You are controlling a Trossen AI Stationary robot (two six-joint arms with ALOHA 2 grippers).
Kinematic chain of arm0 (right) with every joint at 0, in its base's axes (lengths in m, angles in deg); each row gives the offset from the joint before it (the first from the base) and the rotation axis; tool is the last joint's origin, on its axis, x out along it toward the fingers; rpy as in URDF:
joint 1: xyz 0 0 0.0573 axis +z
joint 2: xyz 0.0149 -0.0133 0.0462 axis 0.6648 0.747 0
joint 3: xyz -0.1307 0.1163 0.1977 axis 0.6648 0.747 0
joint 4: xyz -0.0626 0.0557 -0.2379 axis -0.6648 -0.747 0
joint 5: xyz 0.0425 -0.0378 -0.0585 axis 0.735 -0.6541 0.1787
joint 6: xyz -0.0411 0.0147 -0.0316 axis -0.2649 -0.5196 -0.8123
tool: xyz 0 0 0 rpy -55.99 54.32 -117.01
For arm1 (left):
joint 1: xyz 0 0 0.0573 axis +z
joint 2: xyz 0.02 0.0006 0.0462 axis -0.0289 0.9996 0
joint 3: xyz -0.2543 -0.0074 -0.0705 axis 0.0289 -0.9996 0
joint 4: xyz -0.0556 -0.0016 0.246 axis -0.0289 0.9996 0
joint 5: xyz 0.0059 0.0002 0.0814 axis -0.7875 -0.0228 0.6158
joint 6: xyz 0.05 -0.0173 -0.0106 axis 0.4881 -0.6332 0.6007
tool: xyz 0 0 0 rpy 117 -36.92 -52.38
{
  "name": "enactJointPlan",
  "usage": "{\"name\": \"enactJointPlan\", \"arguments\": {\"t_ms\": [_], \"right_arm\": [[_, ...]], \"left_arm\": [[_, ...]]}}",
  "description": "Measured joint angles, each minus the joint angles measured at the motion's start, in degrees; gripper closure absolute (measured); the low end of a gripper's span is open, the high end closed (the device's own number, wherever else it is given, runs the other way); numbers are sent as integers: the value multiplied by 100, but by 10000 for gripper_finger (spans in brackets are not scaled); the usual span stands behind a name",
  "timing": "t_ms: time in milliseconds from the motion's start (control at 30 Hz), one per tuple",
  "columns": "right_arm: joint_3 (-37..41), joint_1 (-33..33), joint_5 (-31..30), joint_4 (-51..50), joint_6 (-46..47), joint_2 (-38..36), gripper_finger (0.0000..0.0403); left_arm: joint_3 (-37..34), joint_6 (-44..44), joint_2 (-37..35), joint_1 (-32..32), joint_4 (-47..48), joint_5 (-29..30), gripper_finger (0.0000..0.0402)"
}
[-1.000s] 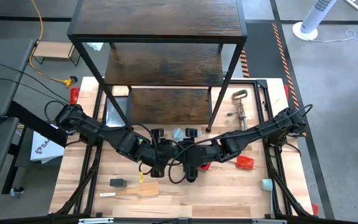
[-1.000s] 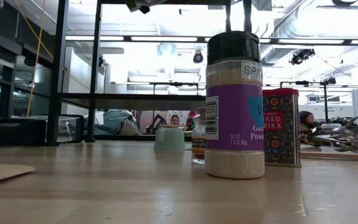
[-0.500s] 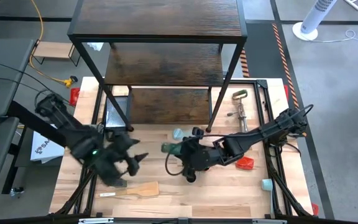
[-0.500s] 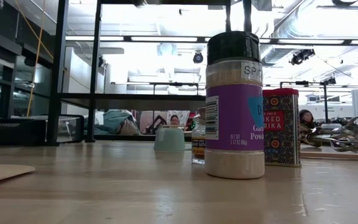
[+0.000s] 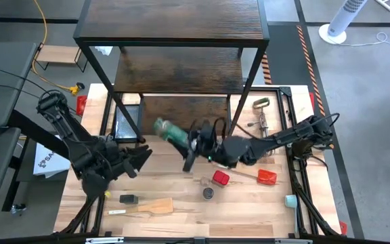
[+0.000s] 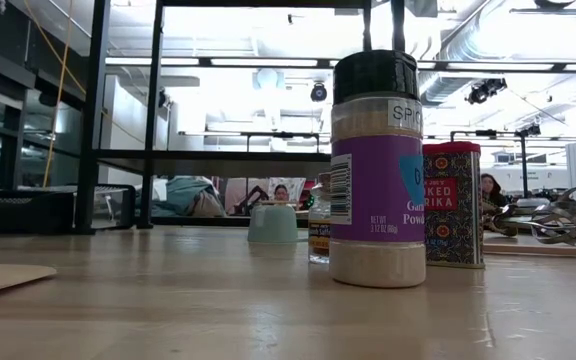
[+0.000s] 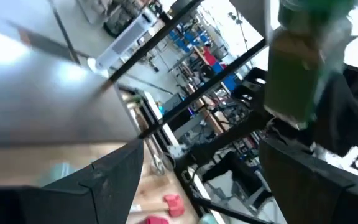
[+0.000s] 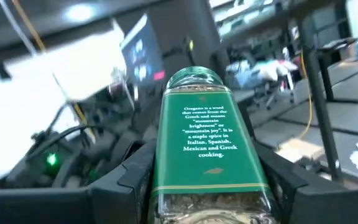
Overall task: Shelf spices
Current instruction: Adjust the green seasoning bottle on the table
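The green-lidded spice jar (image 5: 170,131) hangs over the table just in front of the shelf's (image 5: 175,27) lowest board, with my right gripper (image 5: 189,141) shut on it. The left wrist view shows the same jar (image 7: 300,68) farther off. My left gripper (image 5: 143,157) stands open near the table's left side with nothing between its fingers. A red spice tin (image 5: 220,177) and a dark-lidded jar (image 5: 208,193) stand on the table below the right arm. In the low view the dark-lidded jar (image 6: 378,170) has a purple and white label, and the red tin (image 6: 453,205) stands behind it. My right gripper pinches the jar's lower body (image 8: 166,186) between its two fingers, one on each side. The fingers come about level from the table's right and lie along the jar. The jar is lifted clear and lies nearly level, its green lid (image 5: 160,125) pointing away from the gripper toward the shelf's left post.
A red spatula (image 5: 266,176) and a wire whisk (image 5: 261,115) lie at the right. A wooden spatula (image 5: 147,205) and a small dark object (image 5: 128,199) lie near the front left. A pale cup (image 5: 290,200) sits at the right edge. The shelf's black posts (image 5: 239,102) flank the lowest board.
My left gripper has opened, let go of the green-lidded jar, rolled and drawn back toward the table's left edge. My right gripper, still shut on the jar, has risen and gone toward the shelf, tipping up so that the jar lies nearly level.
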Motion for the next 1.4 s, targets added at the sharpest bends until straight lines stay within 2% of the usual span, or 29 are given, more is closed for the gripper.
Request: {"name": "enactJointPlan", "arguments": {"t_ms": [67, 167, 300, 400, 467, 633, 800, 1000, 1167, 1400], "right_arm": [[0, -105, 0, 270, 85, 0, 223], [0, -209, 47, 573, 130, 0, 223], [0, -280, 466, 930, 174, 2, 223], [0, -276, 659, 1222, 39, 2, 223], [0, -263, 666, 1426, -52, 2, 223], [0, -264, 674, 1857, -152, 2, 223], [0, -263, 814, 2008, -34, 2, 223], [0, -259, 975, 1973, 255, 2, 223], [0, -261, 1065, 1719, 459, 2, 223], [-2, -261, 1127, 1572, 553, 2, 223]], "left_arm": [[-2, 1200, -111, 78, -736, -40, 92], [70, 3487, -296, 391, -2113, -452, 92], [79, 6402, -396, 1037, -4393, -1950, 92], [80, 7405, -406, 1501, -5478, -2745, 92], [83, 7374, -408, 1761, -5617, -3078, 92], [81, 6366, -215, 2302, -5586, -4353, 92], [76, 5922, -70, 2612, -5643, -4902, 92], [79, 6084, -68, 2784, -5971, -5060, 92], [88, 5804, 4, 2947, -5971, -5371, 92], [473, 6143, 301, 3011, -5951, -5457, 92]]}}
